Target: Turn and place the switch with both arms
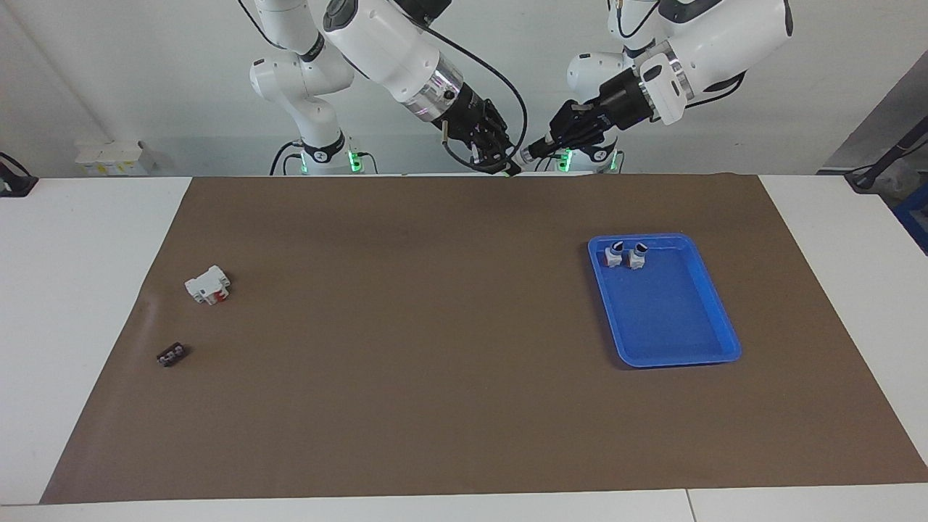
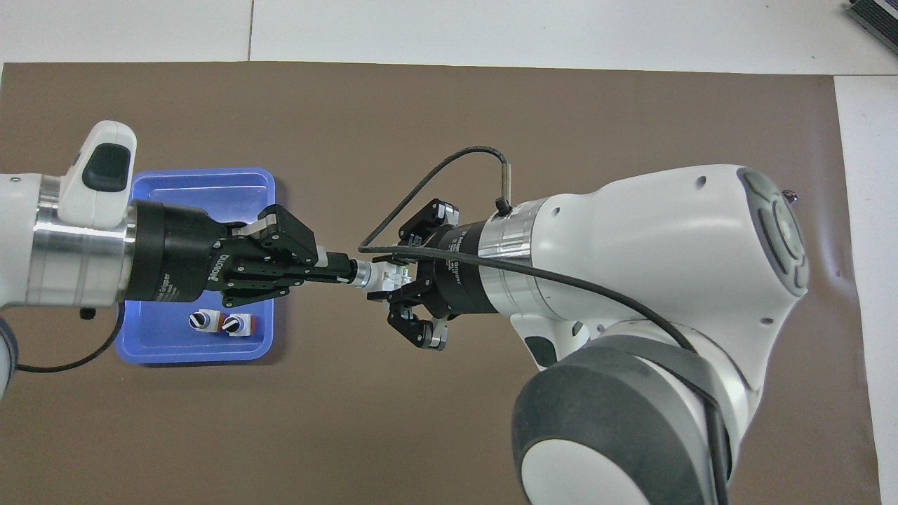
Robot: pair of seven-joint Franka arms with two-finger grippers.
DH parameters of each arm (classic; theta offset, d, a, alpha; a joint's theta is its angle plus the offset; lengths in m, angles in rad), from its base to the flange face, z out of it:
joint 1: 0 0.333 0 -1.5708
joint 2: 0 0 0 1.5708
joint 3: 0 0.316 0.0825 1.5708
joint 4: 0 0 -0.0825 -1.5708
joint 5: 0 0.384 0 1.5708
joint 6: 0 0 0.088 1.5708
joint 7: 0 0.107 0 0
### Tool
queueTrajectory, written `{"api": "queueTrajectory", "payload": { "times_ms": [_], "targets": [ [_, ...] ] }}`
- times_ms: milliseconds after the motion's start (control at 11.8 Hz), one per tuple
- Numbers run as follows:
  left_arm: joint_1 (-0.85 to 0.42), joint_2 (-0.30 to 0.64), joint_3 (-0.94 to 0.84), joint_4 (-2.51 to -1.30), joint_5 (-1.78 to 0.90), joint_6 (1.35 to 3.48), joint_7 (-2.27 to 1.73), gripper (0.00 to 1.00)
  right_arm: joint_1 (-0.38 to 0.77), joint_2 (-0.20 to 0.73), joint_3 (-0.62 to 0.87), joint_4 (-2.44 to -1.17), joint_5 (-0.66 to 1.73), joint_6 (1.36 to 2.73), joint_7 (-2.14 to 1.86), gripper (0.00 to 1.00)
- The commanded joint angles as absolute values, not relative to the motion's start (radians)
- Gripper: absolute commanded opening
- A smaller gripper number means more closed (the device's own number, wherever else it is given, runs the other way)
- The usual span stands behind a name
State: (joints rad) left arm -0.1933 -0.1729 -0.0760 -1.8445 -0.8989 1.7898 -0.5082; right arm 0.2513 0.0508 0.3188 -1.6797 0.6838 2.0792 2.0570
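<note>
The switch (image 2: 381,275), white-bodied with a bit of green showing and a silver-black knob, is held in the air between both grippers, over the brown mat. My right gripper (image 2: 401,280) is shut on its white body. My left gripper (image 2: 337,269) is shut on the knob end, its hand rolled so one broad side faces up. In the facing view the two grippers meet tip to tip, the right gripper (image 1: 504,164) beside the left gripper (image 1: 533,152), and the switch is mostly hidden between them.
A blue tray (image 1: 725,341) lies toward the left arm's end, with two red-based switches (image 1: 626,255) at its end nearer the robots. A white block with a red part (image 1: 208,284) and a small black part (image 1: 170,355) lie toward the right arm's end.
</note>
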Motion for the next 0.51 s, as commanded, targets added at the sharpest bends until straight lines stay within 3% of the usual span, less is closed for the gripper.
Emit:
{"api": "queueTrajectory", "payload": {
  "times_ms": [0, 422],
  "targets": [
    [-0.21, -0.212, -0.089, -1.853, -0.923, 1.763, -0.665, 0.0, 0.245, 0.057, 0.33, -1.695, 0.693, 2.115, 2.071, 0.0],
    [-0.199, -0.212, -0.087, -1.858, -0.92, 1.766, -0.692, 0.0, 0.245, 0.057, 0.331, -1.694, 0.693, 2.115, 2.072, 0.0]
  ]
}}
